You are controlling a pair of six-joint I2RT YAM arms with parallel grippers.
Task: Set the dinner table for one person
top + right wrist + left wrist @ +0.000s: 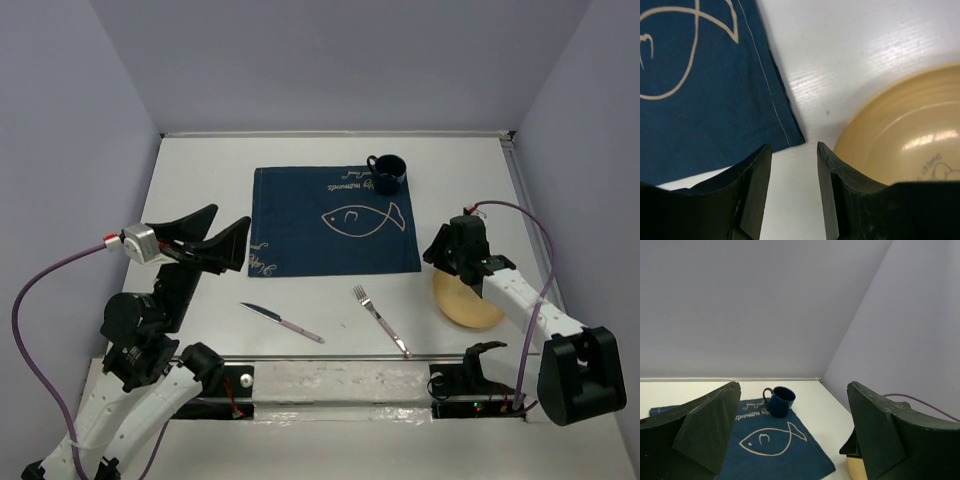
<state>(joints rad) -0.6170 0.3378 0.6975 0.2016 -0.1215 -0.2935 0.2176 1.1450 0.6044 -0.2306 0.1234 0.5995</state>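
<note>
The white dinner table (200, 180) holds a navy placemat (300, 220) with a white fish outline. A dark blue mug (386, 173) stands on the placemat's far right corner. A knife (280, 322) and a fork (380, 320) lie on the bare table in front of the placemat. A tan plate (470, 305) sits at the right. My left gripper (228, 222) is open and empty, raised left of the placemat. My right gripper (440, 250) is open and empty at the plate's left rim, its gap (794, 150) over bare table between the placemat corner (700, 100) and the plate (905, 135).
Grey walls close in the table on the left, back and right. The left wrist view looks across the placemat (775, 455) to the mug (780, 401) and the right arm over the plate (856, 467). Purple cables trail from both arms.
</note>
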